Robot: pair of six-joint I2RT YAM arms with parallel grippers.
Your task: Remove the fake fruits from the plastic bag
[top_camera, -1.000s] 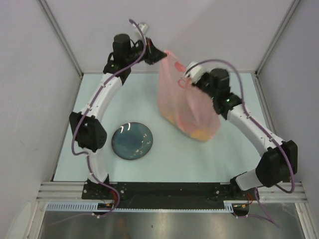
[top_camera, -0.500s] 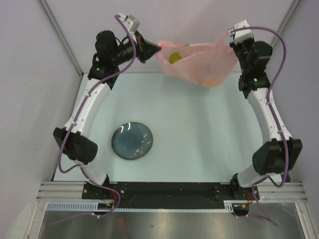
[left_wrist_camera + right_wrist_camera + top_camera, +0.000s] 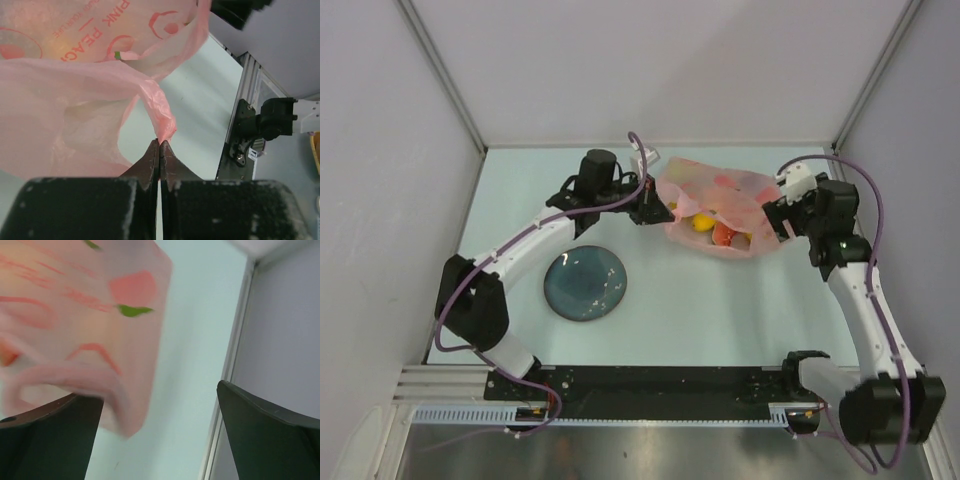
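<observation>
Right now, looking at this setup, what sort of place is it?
Probably a lab robot test cell: plain white wall panels on grey metal posts box in a pale green tabletop, and a white-and-black left robot arm and right robot arm are bolted at its near edge.

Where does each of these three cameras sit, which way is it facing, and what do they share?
Top external: above, behind the arm bases, looking down on table, both arms, plastic bag, plate.
Left wrist: on left arm, along the left gripper shut on the bag's handle.
Right wrist: on right arm, past the open right gripper toward the bag.
All three share the bag.
</observation>
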